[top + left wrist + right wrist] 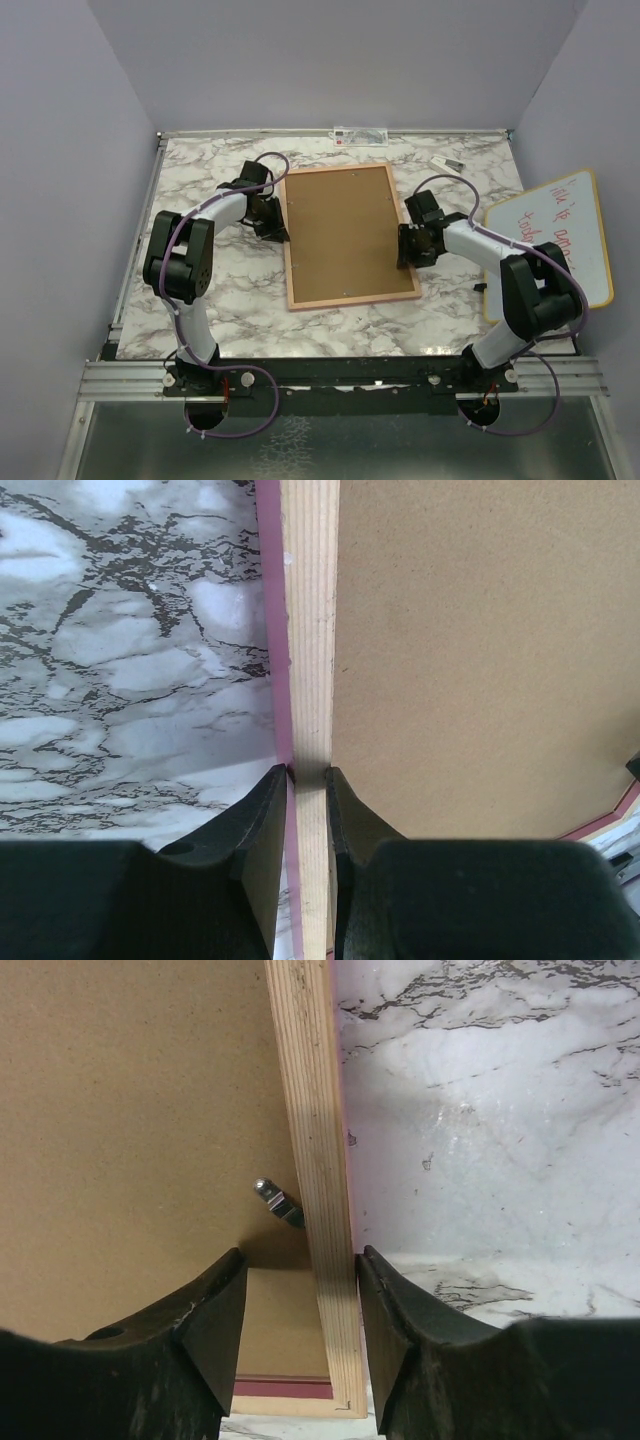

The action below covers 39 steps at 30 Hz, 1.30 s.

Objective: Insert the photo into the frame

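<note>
Frame (352, 297) face-down at picture centre, photo unseen under backing board (345, 230); left gripper (308, 780) pinches its rail, right gripper (300, 1260) straddles slack, so lifting risks one-sided skew and slip.

We see, in the top view, a white marble-patterned table (220, 300). At centre the frame (355, 301) lies on it face down, with the brown backing board (345, 235) uppermost. A whiteboard (560, 250) with red writing rests at the right edge. At upper right lies a small object (447, 162) that we cannot identify.
</note>
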Each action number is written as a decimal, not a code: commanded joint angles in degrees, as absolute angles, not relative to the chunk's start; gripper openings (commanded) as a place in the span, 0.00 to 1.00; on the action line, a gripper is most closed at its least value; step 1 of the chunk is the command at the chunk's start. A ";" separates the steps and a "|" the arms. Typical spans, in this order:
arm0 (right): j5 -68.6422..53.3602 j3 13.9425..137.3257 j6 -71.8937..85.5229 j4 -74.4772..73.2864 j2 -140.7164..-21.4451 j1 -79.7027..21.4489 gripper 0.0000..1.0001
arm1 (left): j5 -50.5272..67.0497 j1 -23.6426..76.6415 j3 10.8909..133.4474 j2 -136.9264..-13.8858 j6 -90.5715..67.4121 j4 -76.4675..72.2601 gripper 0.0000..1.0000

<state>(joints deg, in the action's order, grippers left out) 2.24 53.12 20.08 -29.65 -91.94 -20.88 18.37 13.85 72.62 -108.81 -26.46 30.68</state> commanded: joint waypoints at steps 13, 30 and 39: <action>13.43 55.31 25.40 -28.33 -93.87 -20.18 0.41 | 10.98 12.74 71.03 -111.27 -24.02 29.97 0.22; 11.22 53.68 26.10 -24.52 -95.23 -20.10 0.19 | 11.03 12.80 70.23 -111.18 -23.82 29.79 0.22; 8.66 54.15 33.63 -24.94 -97.12 -20.06 0.18 | 11.46 12.75 69.89 -111.16 -23.86 29.58 0.22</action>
